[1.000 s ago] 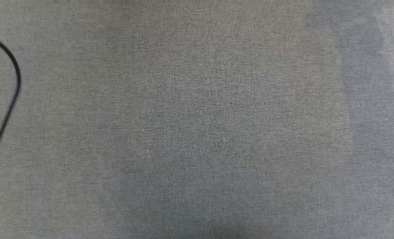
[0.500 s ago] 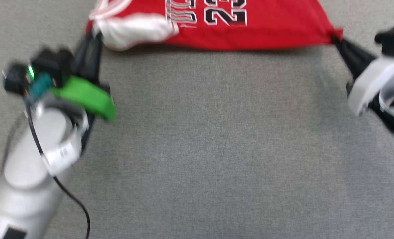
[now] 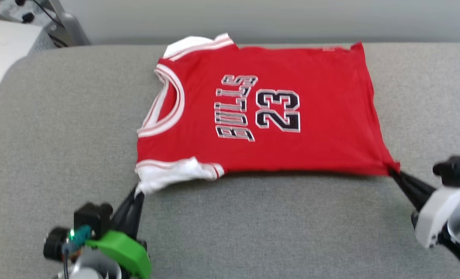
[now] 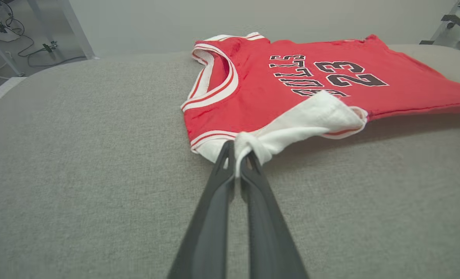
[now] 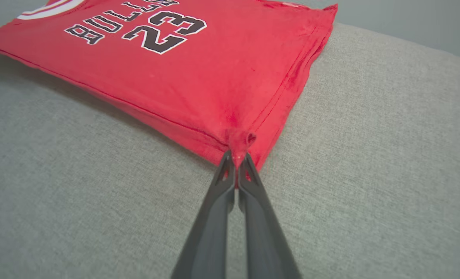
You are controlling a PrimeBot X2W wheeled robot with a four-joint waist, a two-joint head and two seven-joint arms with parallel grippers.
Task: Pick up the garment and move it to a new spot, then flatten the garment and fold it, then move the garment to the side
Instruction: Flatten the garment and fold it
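The garment (image 3: pixel 276 116) is a red jersey-style shirt with white sleeves, striped neck trim and black lettering with the number 23. It lies spread sideways on the grey table (image 3: pixel 59 128), neck toward the left. My left gripper (image 3: pixel 138 192) is shut on the near white sleeve (image 4: pixel 307 120), pinched at its fingertips in the left wrist view (image 4: pixel 237 149). My right gripper (image 3: pixel 393 170) is shut on the near hem corner, seen bunched at the tips in the right wrist view (image 5: pixel 237 155). The near edge is lifted slightly off the table between the two grips.
The grey fabric table runs wide in front of the shirt (image 3: pixel 272 232). A white unit with cables (image 3: pixel 5 42) stands beyond the rounded far-left corner. A pale wall (image 3: pixel 253 17) runs behind the table's far edge.
The head camera has tilted up: from bare grey fabric, to the shirt's near edge, to the whole shirt now. Both grippers stay shut on the same sleeve and hem corner.
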